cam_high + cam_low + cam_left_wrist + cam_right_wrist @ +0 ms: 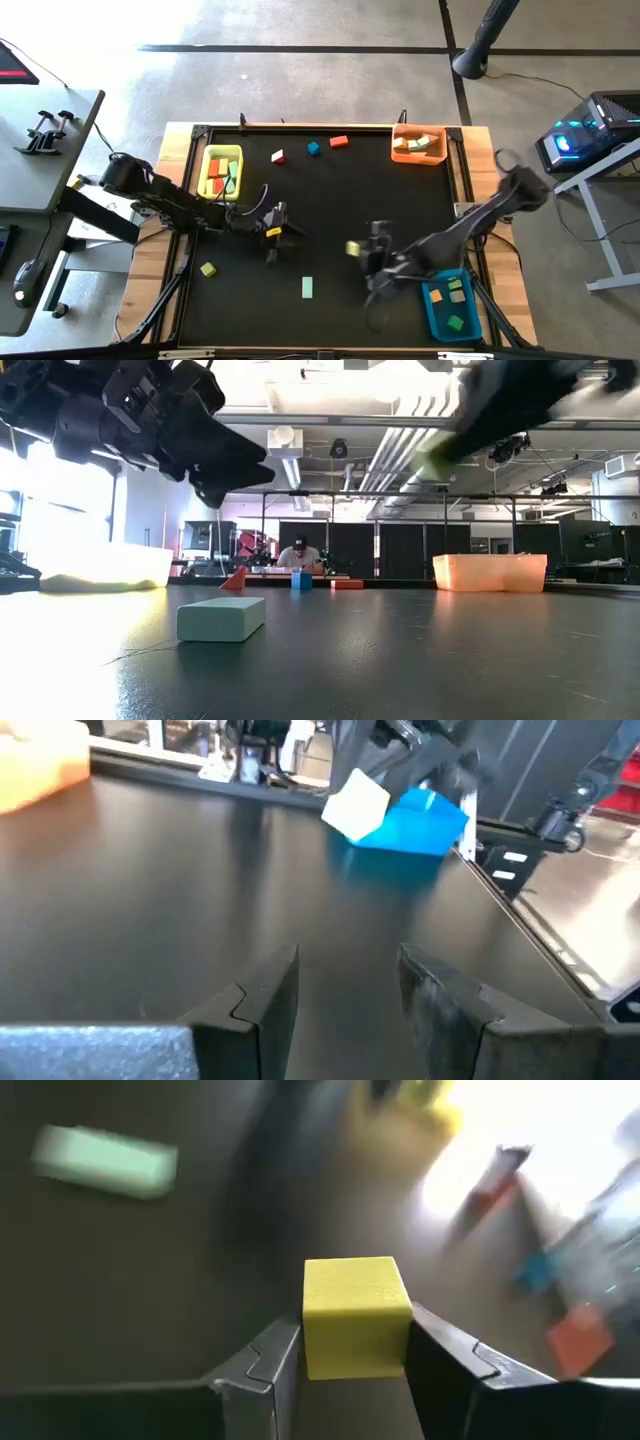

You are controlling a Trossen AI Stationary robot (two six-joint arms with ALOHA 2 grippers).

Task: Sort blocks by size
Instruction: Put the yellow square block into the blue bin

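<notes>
- From above, we see sorting well under way: the yellow bin point(221, 172), orange bin point(418, 145) and blue bin point(451, 307) each hold blocks. Loose on the desk point(330, 210) are a red-white block point(277, 156), a blue block point(313, 149), a red block point(338, 141), an olive block point(208, 269) and a mint bar point(307, 287). The right gripper point(368, 250) carries a yellow cube point(354, 247) left of the blue bin; the left gripper point(276, 228) hangs mid-desk.
- At desk level, the mint bar point(221, 618) lies nearest, with three small blocks far behind.
- The left wrist shows its fingers point(268, 990) narrowly parted around nothing.
- The right wrist shows its fingers point(272, 1362) clamped on the yellow cube point(355, 1316).
- We judge five blocks remain, plus the carried one.
</notes>
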